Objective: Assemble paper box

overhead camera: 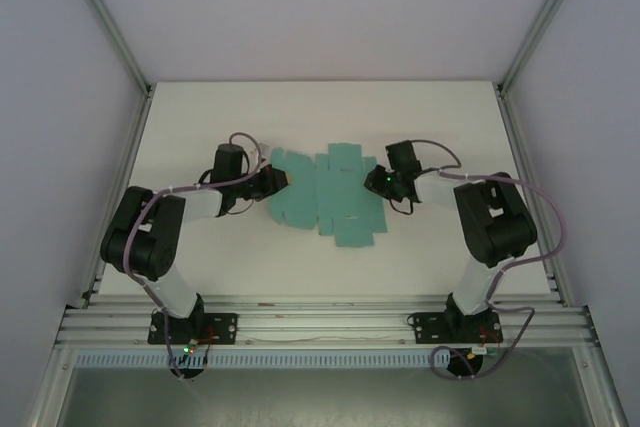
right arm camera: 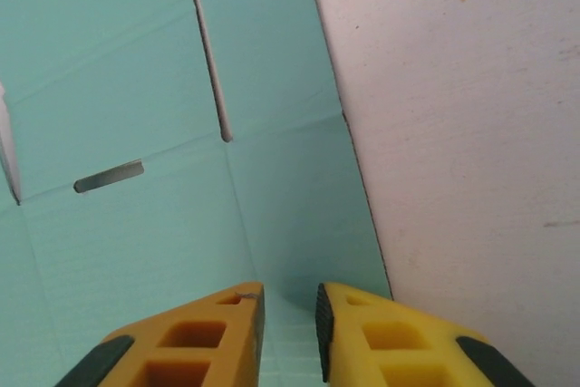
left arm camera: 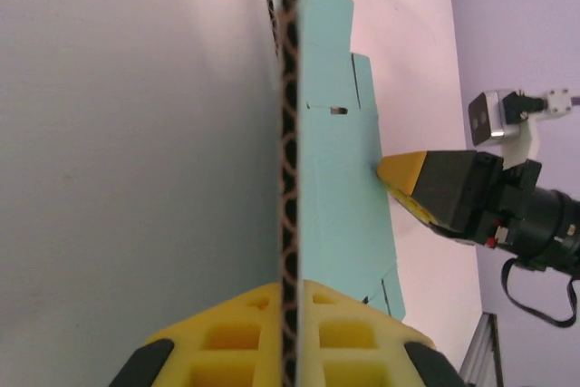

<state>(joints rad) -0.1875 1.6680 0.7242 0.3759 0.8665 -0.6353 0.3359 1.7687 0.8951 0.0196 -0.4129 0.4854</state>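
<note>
The paper box is a flat teal die-cut sheet [overhead camera: 325, 197] with flaps and a slot, lying in the middle of the white table [overhead camera: 200, 117]. My left gripper [overhead camera: 283, 180] is shut on the sheet's left edge. In the left wrist view the card runs edge-on between the yellow fingers [left arm camera: 292, 285], with its teal face [left arm camera: 335, 178] to the right. My right gripper [overhead camera: 368, 179] is over the sheet's right part. Its fingers stand narrowly open [right arm camera: 290, 301], tips on or just above the teal card [right arm camera: 272, 178], with nothing between them. Its yellow tip [left arm camera: 399, 174] meets the sheet's right edge.
Bare white table [right arm camera: 471, 133] lies right of the sheet's edge. Aluminium frame posts [overhead camera: 110, 27] and grey walls close in the table on both sides. A rail [overhead camera: 320, 322] runs along the near edge by the arm bases.
</note>
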